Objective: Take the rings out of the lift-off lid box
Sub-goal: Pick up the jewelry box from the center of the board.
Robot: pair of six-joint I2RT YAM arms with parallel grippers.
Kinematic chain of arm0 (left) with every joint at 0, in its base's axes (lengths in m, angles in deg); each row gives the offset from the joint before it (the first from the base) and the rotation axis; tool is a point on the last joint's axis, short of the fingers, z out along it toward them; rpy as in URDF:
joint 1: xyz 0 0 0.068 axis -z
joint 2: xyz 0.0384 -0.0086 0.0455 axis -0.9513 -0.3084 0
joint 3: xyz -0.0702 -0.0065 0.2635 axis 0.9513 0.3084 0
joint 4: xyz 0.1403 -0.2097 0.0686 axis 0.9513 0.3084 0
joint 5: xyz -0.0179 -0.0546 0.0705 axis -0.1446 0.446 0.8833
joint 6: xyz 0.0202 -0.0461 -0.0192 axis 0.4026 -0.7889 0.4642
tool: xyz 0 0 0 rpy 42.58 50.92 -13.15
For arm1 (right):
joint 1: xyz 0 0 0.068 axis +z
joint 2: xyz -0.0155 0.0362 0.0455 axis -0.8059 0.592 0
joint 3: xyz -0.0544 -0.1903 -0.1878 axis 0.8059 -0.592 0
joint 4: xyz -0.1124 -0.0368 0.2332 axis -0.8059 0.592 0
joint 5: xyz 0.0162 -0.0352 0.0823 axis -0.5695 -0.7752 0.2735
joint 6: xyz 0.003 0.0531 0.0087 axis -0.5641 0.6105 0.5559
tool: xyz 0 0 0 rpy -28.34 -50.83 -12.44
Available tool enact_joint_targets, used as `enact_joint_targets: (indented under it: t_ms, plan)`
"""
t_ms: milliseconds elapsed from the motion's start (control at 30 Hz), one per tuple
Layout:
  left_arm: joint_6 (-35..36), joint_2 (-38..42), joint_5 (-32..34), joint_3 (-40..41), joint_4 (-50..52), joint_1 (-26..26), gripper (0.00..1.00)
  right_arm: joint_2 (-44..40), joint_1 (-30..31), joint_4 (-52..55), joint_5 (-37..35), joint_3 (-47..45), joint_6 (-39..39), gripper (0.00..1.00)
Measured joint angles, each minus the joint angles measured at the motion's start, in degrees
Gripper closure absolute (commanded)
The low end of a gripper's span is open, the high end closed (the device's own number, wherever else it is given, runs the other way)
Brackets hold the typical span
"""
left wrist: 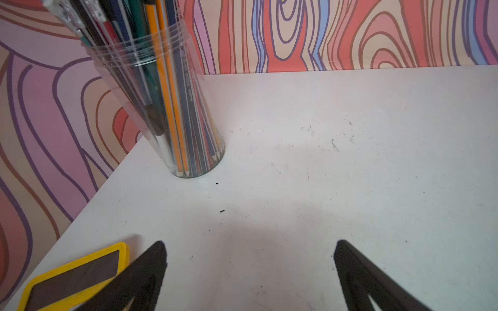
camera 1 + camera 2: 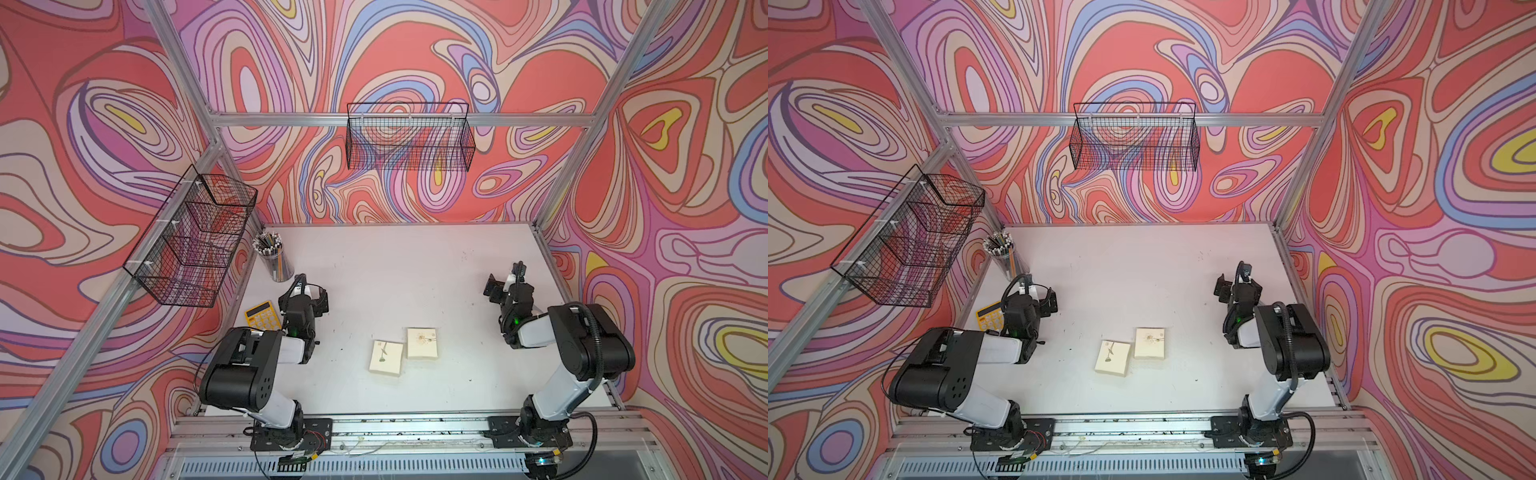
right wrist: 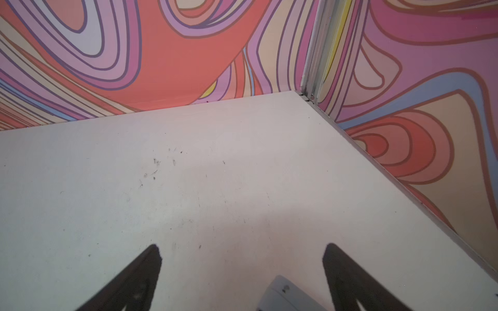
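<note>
- Two cream boxes lie flat near the middle of the table [image 2: 395, 266]. The left-side box [image 2: 386, 358] and the right-side box [image 2: 422, 343] are just beside each other, and the right-side one is a little farther from the arm bases.
- I cannot make out the rings. Small dark marks show on both box tops, but they may be only print. I judge that the rings are inside one box, and I cannot tell which box has the lift-off lid.
- The left gripper [image 1: 249, 251] hangs over bare table, jaws spread wide, with nothing between them. Seen from the boxes, it is off to the left and farther toward the back wall, near a pencil jar [image 1: 161, 107] and a yellow calculator [image 2: 261, 318].
- The right gripper [image 3: 241, 254] is also spread wide and empty. Seen from the boxes, it is off to the right and also farther toward the back wall.
- Both grippers look away from the boxes, so neither wrist view shows them.
- The coming move turns on this: the boxes lie between the two grippers and closer to the bases, so either arm must draw back and inward. Each arm is about equally far from the box on its own side.
- The boxes are almost square, with no clear long axis. Their edges are slightly turned against the table edge, so a wrist probably needs a small turn to meet two opposite sides.
</note>
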Motion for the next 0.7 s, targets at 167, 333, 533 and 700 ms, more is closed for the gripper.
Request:
enact_joint_targets:
  t_ms: [167, 333, 533, 700]
  plan:
    - [0.00, 0.00, -0.22, 0.00, 0.00, 0.00, 0.00, 0.00, 0.00, 0.00, 0.00, 0.00, 0.00, 0.02]
    - [0.00, 0.00, -0.22, 0.00, 0.02, 0.00, 0.00, 0.00, 0.00, 0.02, 0.00, 0.00, 0.00, 0.02]
    - [-0.02, 0.00, -1.38, -0.83, 1.22, -0.61, 0.00, 0.00, 0.00, 0.02, 0.02, 0.00, 0.00, 0.02]
    - [-0.02, 0.00, -1.99, -0.94, 1.62, -0.76, 0.00, 0.00, 0.00, 0.00, 0.00, 0.00, 0.00, 0.02]
